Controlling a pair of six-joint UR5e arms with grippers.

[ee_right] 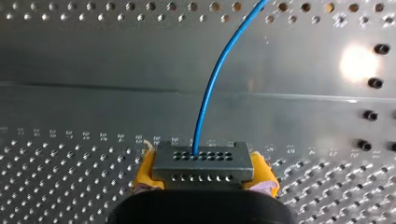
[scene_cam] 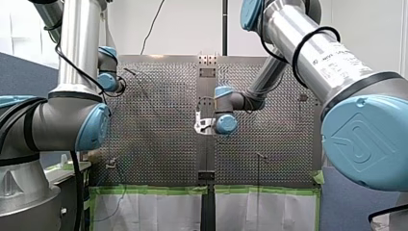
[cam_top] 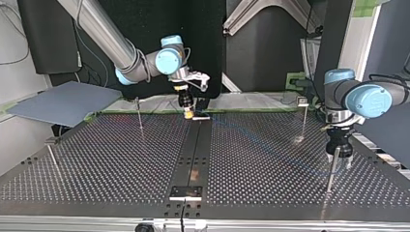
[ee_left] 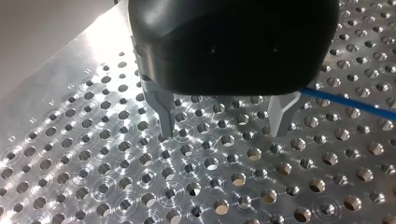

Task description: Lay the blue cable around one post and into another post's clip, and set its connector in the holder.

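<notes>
Right end effector [ee_right: 203, 173]: yellow pads pressed in on both sides of the grey connector [ee_right: 201, 161], pinching it. In the top view it hangs at the upper centre of the frame, low over the far end of the desk's dark middle strip [cam_top: 196, 145].
Left end effector [ee_left: 224, 122]: metal fingers [ee_left: 164, 114] spread wide with nothing between them, tips close above the holes. In the top view it sits at the right of the frame, about mid-height.
Blue cable [ee_right: 211, 86]: comes out of the upper row of small holes in the connector's face and curves away ahead of the pads, over a plain metal band. In the left wrist view a straight stretch runs just beside one spread finger.
Posts: four thin upright ones in the top view. One post [cam_top: 139, 115] stands upper left of centre and one post [cam_top: 303, 118] right of centre. One post [cam_top: 52, 157] is near the left edge, and one post [cam_top: 330, 176] at lower right stands just beside the spread fingers. I cannot tell whether they touch it.
Desk [cam_top: 121, 164]: perforated metal, shiny.
</notes>
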